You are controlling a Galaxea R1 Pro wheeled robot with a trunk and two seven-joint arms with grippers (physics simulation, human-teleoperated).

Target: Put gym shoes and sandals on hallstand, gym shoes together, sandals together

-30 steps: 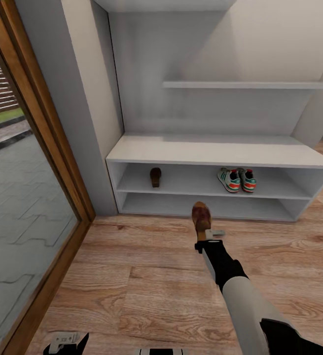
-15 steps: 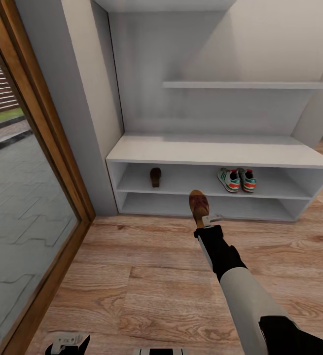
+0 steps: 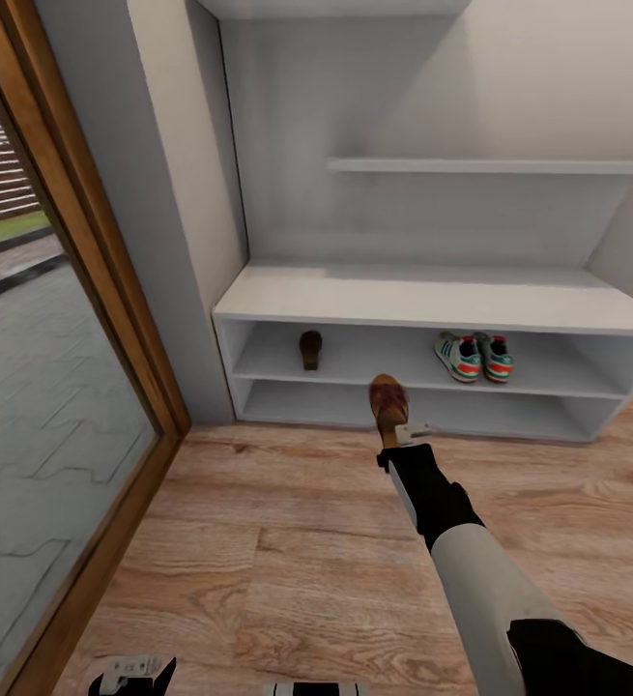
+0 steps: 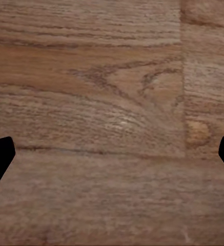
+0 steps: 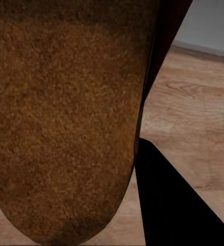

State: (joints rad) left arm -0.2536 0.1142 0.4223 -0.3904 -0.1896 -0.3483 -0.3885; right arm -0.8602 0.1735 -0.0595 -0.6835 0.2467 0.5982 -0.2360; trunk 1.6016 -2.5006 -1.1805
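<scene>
A: Upper tier of the hallstand point(image 3: 432, 302): one sandal point(image 3: 310, 349) far left, the gym shoes point(image 3: 474, 356) side by side at its three o'clock.

B: And the right claw point(image 3: 400, 432) clamps the second sandal point(image 3: 388, 406) by the heel, toe toward the rack, above the corridor floor point(image 3: 287, 541).

A: Left claw point(image 4: 112, 154) spread wide, holding nothing.

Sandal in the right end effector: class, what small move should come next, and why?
Probably carry the held sandal forward and leftward onto the hallstand's upper shelf tier, beside the other sandal. The gym shoes already sit paired there; the right end effector hangs short of the shelf.
</scene>
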